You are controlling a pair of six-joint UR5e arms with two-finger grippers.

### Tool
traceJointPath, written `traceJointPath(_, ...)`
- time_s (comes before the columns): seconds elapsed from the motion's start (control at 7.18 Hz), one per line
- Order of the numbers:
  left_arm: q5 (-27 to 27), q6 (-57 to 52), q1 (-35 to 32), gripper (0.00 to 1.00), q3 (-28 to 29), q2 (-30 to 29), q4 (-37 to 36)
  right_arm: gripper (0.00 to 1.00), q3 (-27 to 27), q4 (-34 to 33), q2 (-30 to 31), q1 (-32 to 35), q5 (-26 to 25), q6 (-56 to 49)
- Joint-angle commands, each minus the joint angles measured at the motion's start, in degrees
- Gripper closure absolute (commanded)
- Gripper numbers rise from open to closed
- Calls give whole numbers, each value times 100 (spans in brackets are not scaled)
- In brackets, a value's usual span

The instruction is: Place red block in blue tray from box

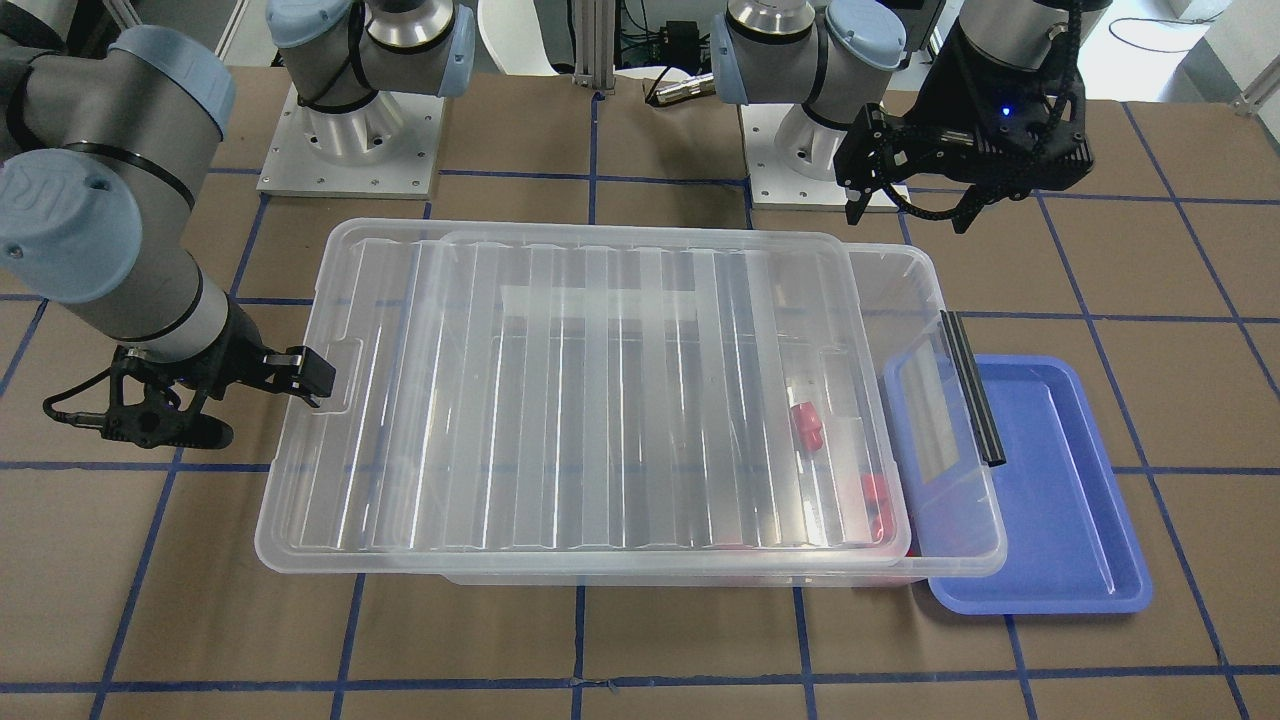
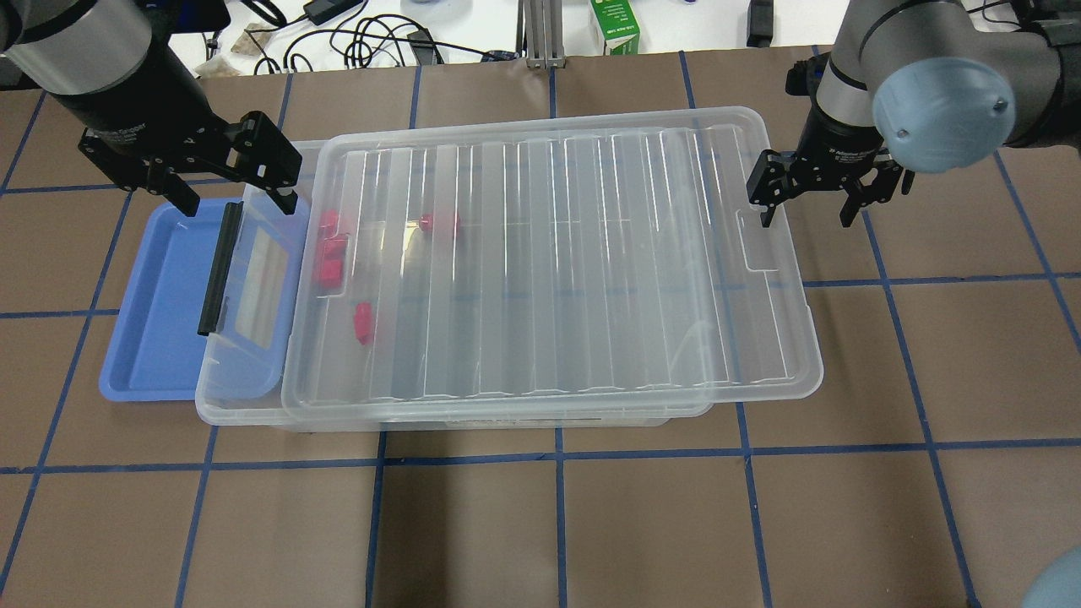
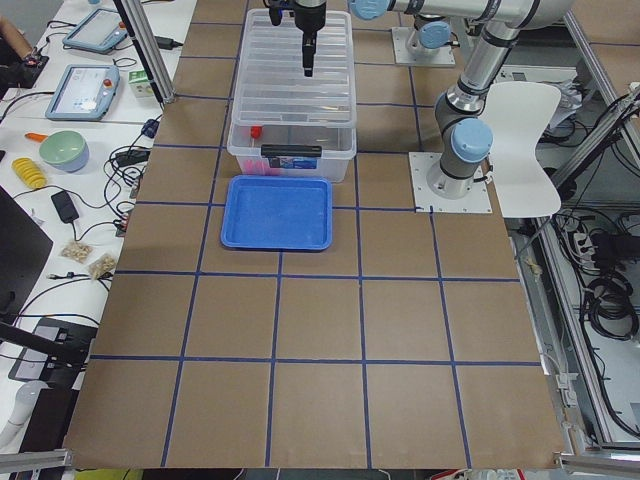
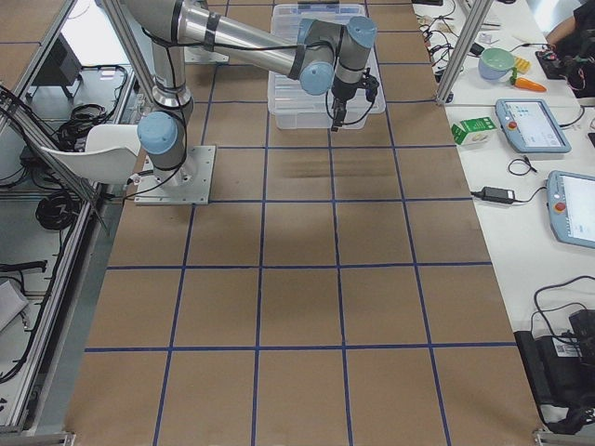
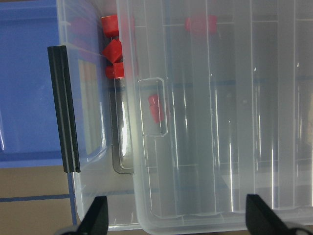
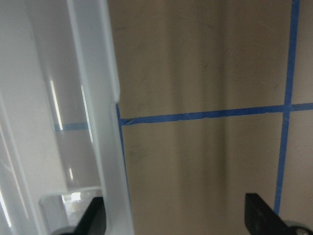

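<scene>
The clear box (image 2: 241, 404) lies across the table with its ribbed lid (image 2: 549, 253) slid toward my right, leaving a gap at its left end. That end, with the black strip (image 2: 218, 270), overlaps the blue tray (image 2: 156, 304). Inside, the red block (image 2: 363, 321) lies alone under the lid, apart from a cluster of red blocks (image 2: 329, 249); another single one (image 2: 439, 222) lies farther in. My left gripper (image 2: 236, 203) hangs open and empty above the box's left end. My right gripper (image 2: 806, 215) is open and empty beside the lid's right edge.
In the left wrist view the cluster (image 5: 113, 49) sits in the uncovered gap and the red block (image 5: 156, 107) under the lid's notch. The tray (image 1: 1060, 500) is empty. Brown paper with blue tape lines (image 2: 557, 456) covers the table. The arm bases (image 1: 350, 130) stand behind the box.
</scene>
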State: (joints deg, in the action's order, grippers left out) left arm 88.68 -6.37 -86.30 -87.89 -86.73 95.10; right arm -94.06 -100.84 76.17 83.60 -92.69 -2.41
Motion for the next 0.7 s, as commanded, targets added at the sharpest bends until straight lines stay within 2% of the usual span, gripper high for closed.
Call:
traceJointPath(0.0, 0, 5, -1, 0, 0, -1, 0, 0, 11, 3, 21, -273, -65, -286)
traceJointPath(0.56, 0, 13, -19, 0, -9, -10, 0, 0, 99, -6, 3, -423, -337, -611)
